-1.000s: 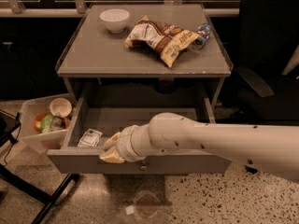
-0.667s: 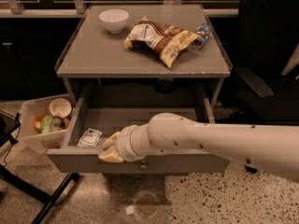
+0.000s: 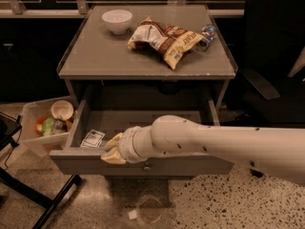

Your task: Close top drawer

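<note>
Drawer slid slightly inward over last second: top drawer (image 3: 200,166) sits pulled well out, lower centre of frame, front panel toward bottom edge. My gripper (image 3: 110,150) barely moved, at panel's top edge, left of knob (image 3: 147,167); clenched or released, I cannot tell. My read: push just begun, most of closing travel ahead. Small white packet (image 3: 93,138) lies flat inside at left, below rim. Plastic bin (image 3: 29,128) just beside drawer's left wall, outside closing path.

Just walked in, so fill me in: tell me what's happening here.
The robot's arm reaches across the top drawer, with its gripper at the front panel's upper edge, left of the knob. The drawer stands pulled out, not yet closed, with a small packet lying inside.
</note>
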